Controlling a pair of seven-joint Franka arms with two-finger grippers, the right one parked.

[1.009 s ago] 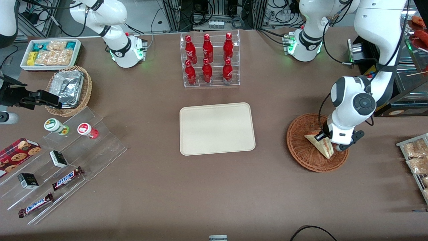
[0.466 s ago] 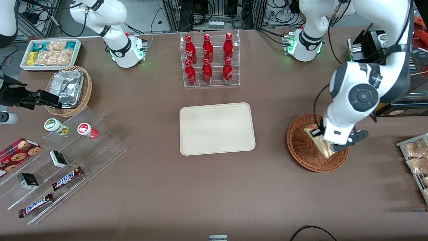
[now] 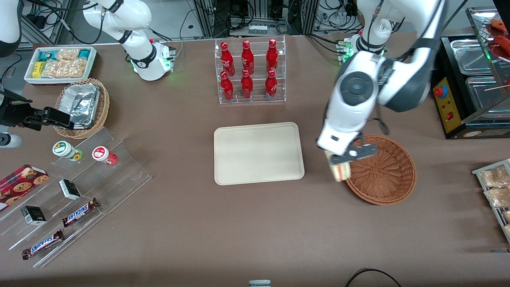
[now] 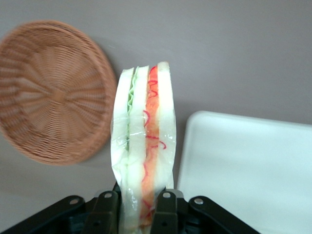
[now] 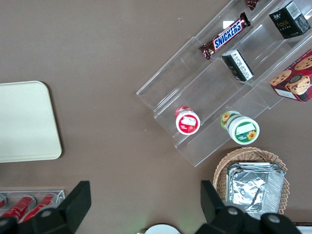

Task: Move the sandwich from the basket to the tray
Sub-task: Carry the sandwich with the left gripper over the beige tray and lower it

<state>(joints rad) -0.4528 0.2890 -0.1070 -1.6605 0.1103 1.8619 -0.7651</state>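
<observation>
between basket (image 3: pixel 380 169) and tray (image 3: pixel 258 153) we find the gripper (image 3: pixel 343 159) clamped on the sandwich (image 3: pixel 340 170), carried aloft (wedge hanging downward); the tray lies sideways toward the parked arm's end.

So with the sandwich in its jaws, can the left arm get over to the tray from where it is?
Probably yes. The gripper, shut on the sandwich, hangs between the basket and the tray. Only bare table lies between, and the tray is bare.
</observation>
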